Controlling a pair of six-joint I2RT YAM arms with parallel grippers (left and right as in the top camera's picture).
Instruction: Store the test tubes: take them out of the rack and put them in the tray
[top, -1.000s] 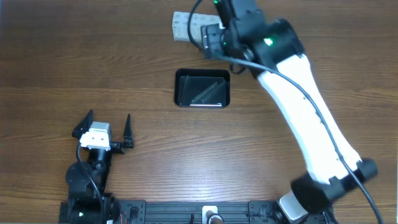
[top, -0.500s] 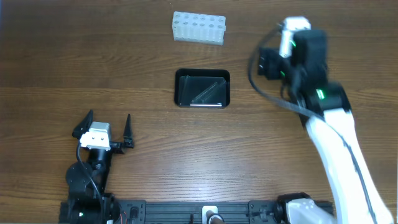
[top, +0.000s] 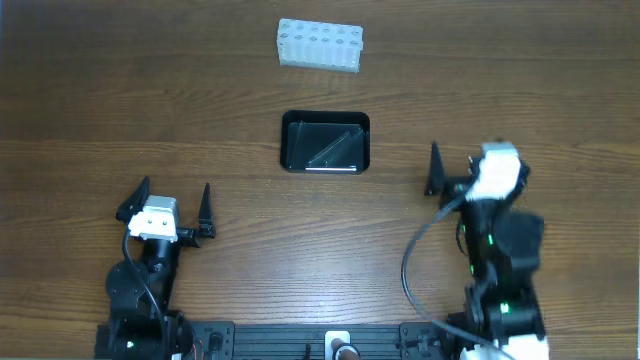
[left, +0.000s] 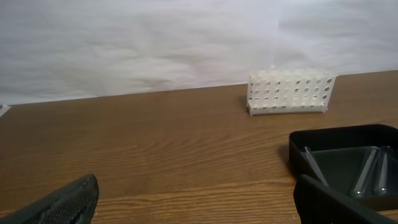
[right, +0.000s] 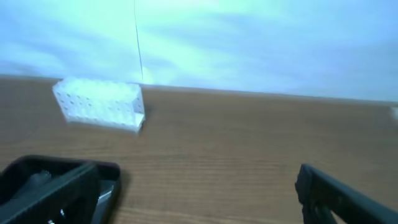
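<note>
The white test tube rack (top: 319, 45) stands at the far side of the table, and no tubes stick up from it in the left wrist view, rack (left: 291, 92). In front of it sits the black tray (top: 291, 150) with clear test tubes (top: 336, 148) lying inside, tubes (left: 368, 174). My left gripper (top: 173, 188) rests open near the front left, well short of the tray (left: 298, 146). My right gripper (top: 468, 165) is open at the front right, facing the rack (right: 99, 104) from a distance, with nothing between its fingers (right: 348, 199).
Bare wooden tabletop (top: 150, 90) lies all around the rack and tray. A pale wall (left: 155, 37) rises behind the table's far edge. Both arm bases stand on the black rail (top: 300, 335) at the front.
The right arm has drawn back from the rack at the far side to the front right, near its base. The left arm, rack and tray have not moved.
</note>
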